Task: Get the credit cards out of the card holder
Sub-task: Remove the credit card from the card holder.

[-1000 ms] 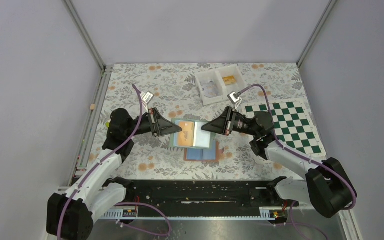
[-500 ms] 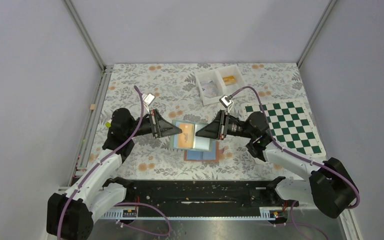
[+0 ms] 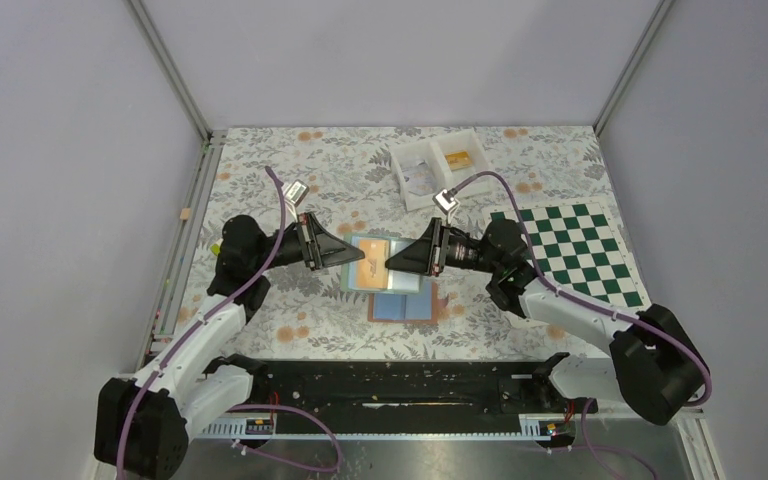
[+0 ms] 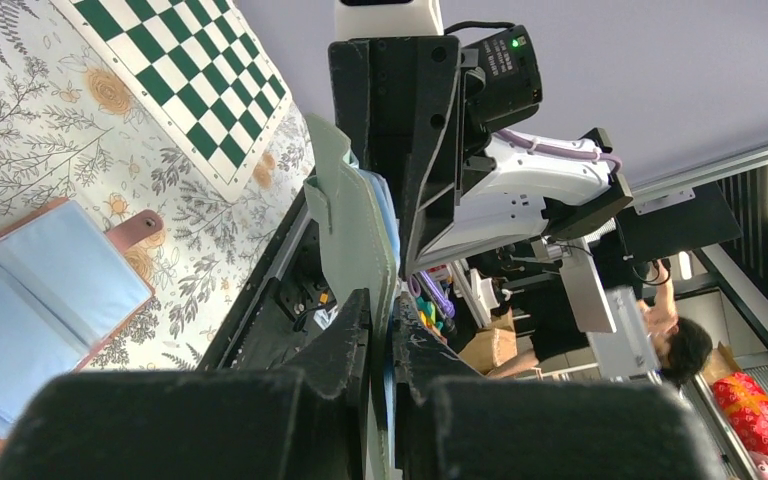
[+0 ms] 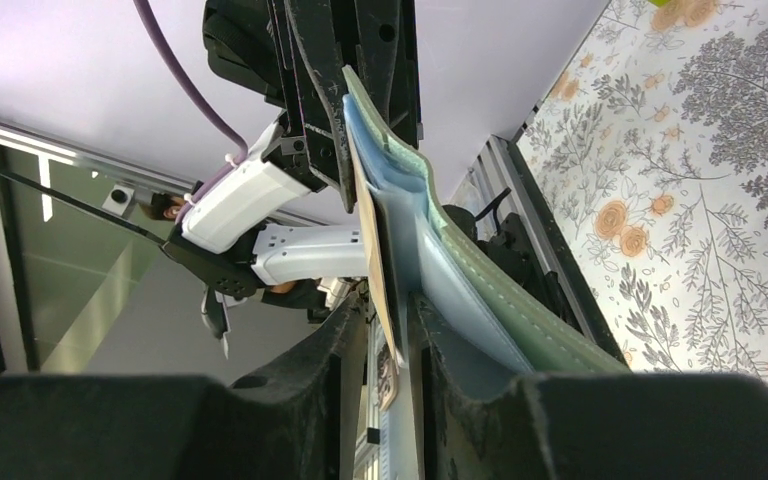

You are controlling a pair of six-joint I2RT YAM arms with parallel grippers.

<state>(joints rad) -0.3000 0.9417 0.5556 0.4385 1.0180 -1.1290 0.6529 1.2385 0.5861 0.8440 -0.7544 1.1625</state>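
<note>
Clearly, the holder (image 3: 402,262) is a booklet with a stitched grey-green cover and light-blue pockets, and a tan card (image 3: 368,272) lies against its inner face. It hangs above the middle of the worktop (image 3: 290,180), between the two arms. The left fingers (image 3: 353,259) are clamped nearly closed on its cover edge. The right fingers (image 3: 392,265) are closing on the card, with the blue pockets just beside them. Just beneath, a brown holder (image 3: 403,306) lies open with its blue panels up.
</note>
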